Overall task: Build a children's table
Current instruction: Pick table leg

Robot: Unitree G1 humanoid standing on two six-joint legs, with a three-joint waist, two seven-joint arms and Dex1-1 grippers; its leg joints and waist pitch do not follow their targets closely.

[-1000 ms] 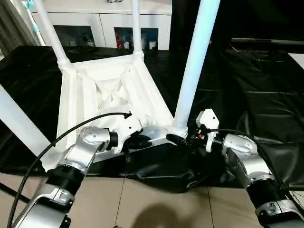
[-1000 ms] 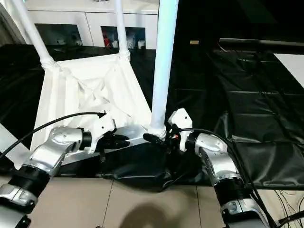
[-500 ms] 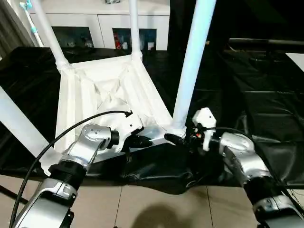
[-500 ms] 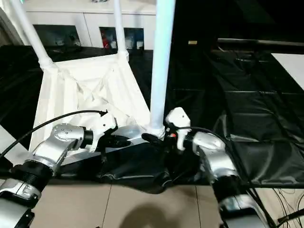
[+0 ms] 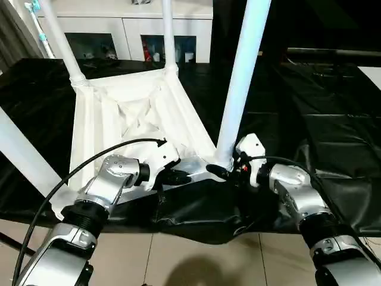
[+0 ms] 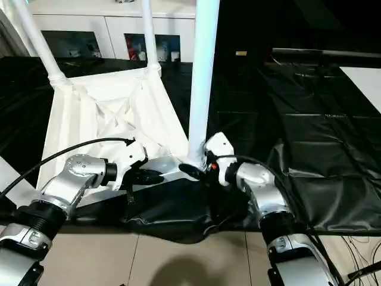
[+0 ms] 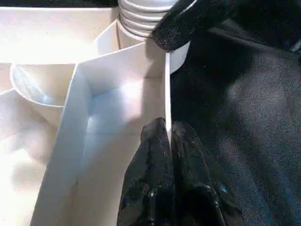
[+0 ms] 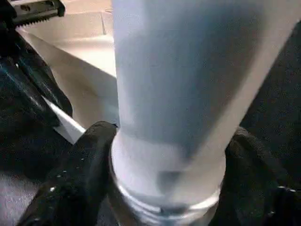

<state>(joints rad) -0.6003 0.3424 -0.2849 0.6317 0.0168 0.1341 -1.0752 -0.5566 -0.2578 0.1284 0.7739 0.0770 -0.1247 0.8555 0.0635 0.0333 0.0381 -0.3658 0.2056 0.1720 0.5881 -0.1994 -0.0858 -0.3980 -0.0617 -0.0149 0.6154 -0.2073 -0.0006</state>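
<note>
place: indoor room, home-like or lab, cannot tell which | far: white cabinet [image 5: 128, 27] with glass doors, small items inside | work surface: large table under black sheeting [image 5: 333, 113] | near: beige tiled floor [image 5: 178, 262] | far left: curtain [image 5: 15, 39]

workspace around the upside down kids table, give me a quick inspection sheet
surface: large table under a black sheet, creased, its edge sagging over the near side.
job's things: children's table upside down, four legs standing up in its corner sockets.
clutter: nothing seen.
grippers: left gripper shut on the thin near rim of the children's table; right gripper has one finger on each side of the base of the near right leg, at its socket.
cables: black cable looping over the left forearm; loose wires on the floor at right.
surroundings: white glass-door cabinet behind; tiled floor.
</note>
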